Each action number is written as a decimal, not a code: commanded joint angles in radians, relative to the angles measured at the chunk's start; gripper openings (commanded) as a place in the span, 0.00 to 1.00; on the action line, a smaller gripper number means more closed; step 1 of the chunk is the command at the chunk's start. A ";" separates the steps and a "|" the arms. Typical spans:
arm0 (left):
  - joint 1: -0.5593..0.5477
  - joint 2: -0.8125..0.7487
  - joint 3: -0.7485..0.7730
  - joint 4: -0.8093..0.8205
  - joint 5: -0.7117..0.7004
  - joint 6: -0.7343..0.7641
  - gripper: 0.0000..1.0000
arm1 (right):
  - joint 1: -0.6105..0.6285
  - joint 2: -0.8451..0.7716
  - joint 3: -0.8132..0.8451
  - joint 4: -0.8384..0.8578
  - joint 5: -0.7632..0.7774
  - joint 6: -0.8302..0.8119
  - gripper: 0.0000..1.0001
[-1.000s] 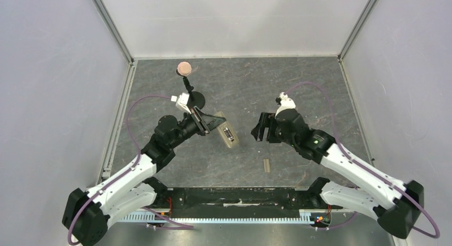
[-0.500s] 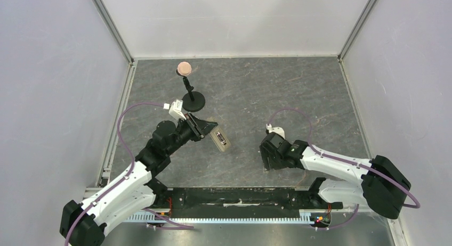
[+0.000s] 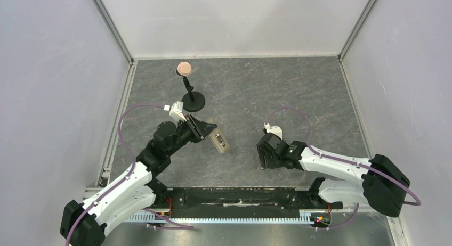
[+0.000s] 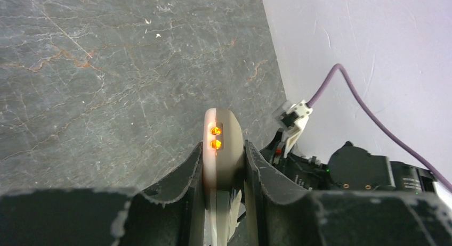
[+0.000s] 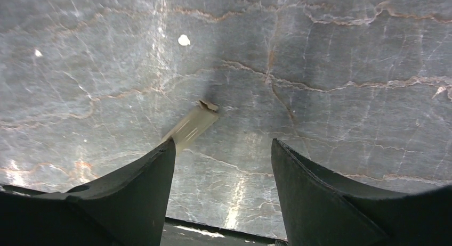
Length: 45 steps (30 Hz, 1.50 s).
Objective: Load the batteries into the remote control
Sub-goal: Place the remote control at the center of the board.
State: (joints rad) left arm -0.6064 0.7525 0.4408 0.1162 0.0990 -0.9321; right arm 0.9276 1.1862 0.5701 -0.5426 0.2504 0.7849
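Note:
My left gripper (image 3: pixel 209 130) is shut on the remote control (image 3: pixel 220 140) and holds it above the table, left of centre, with its tan back and a dark recess showing. In the left wrist view the remote control (image 4: pixel 228 130) stands on edge between the jaws of the left gripper (image 4: pixel 224 150), with two orange lights (image 4: pixel 216 137) at its far end. I cannot make out the batteries. My right gripper (image 3: pixel 265 155) hangs open, low over the table near the front. A small flat beige cover piece (image 5: pixel 193 124) lies just beyond the left fingertip of the right gripper (image 5: pixel 221 146), with nothing between the fingers.
A black stand with a round base (image 3: pixel 193 101) and a pinkish disc on top (image 3: pixel 184 68) stands at the back left. White walls enclose the grey stone-patterned table on three sides. A black rail (image 3: pixel 234 195) runs along the near edge. A white speck (image 5: pixel 183 40) lies on the table.
My right arm swung from the table's middle toward the near edge and dropped over the beige cover piece, its jaws narrowing a little. My left arm drew the remote slightly toward the front and left.

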 commanded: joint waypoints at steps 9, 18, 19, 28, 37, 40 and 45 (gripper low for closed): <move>0.005 -0.012 -0.273 0.420 -0.138 -0.133 0.02 | 0.006 -0.007 0.088 0.034 0.114 0.131 0.70; 0.005 0.010 -0.316 0.452 -0.175 -0.135 0.02 | 0.006 0.025 0.093 0.038 0.085 0.139 0.67; 0.005 0.011 -0.320 0.446 -0.177 -0.141 0.02 | 0.006 0.024 0.092 0.034 0.085 0.131 0.66; -0.029 0.085 -0.428 0.593 -0.343 -0.191 0.02 | 0.000 0.014 0.114 0.007 0.116 0.072 0.65; -0.108 0.224 -0.388 0.655 -0.640 -0.161 0.13 | -0.002 0.036 0.128 0.025 0.099 0.075 0.65; -0.114 0.309 -0.394 0.703 -0.662 -0.214 0.18 | -0.006 0.035 0.134 0.025 0.098 0.062 0.65; -0.125 0.369 -0.389 0.701 -0.714 -0.260 0.23 | -0.022 0.023 0.132 0.026 0.091 0.051 0.65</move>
State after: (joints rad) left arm -0.7219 1.0901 0.0284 0.7647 -0.4969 -1.1416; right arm 0.9180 1.2205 0.6651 -0.5316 0.3332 0.8520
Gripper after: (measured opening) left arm 0.321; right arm 0.654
